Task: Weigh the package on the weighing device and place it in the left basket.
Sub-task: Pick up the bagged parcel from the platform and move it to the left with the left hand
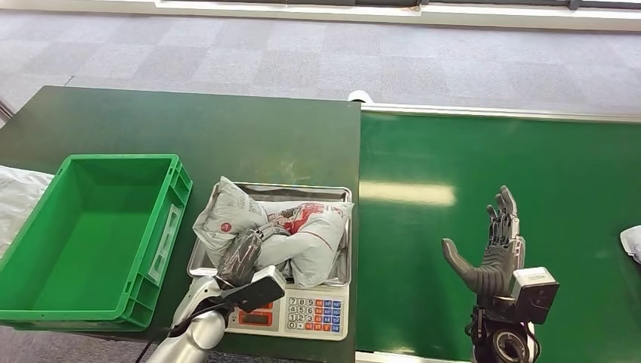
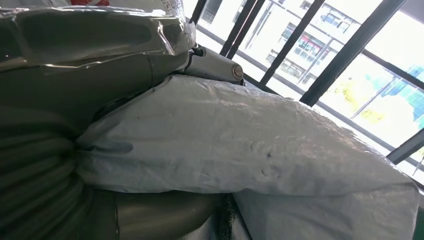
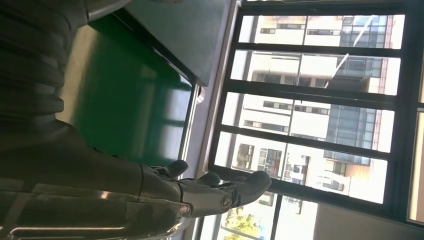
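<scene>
Far left, a bit of pale plastic sheet hangs at the table edge. Next over is the green basket, on the dark green table, nothing in it yet.

Just right of it sits the scale, keypad twd me, w/ the package lying across its steel tray: a crumpled white poly bag w/ red print. So weighing is in hand. My left hand is on the pkg's near-left corner, fingers down on the plastic; the wrist view shows wrinkled white bag pressed against my thumb. Can't tell if I've got a real grip or am just resting on it.

Next move, as I judge it: close firmly on the bag, lift it clear of the tray rim, carry left over the basket wall and drop. Bag is soft, so it'll sag and may catch on the way.

Right of the scale is the brighter green conveyor belt. My right hand is raised above it, fingers apart, holding nothing. Another white item at far right edge.

Grey carpet-tile floor beyond; large windows onto buildings.
</scene>
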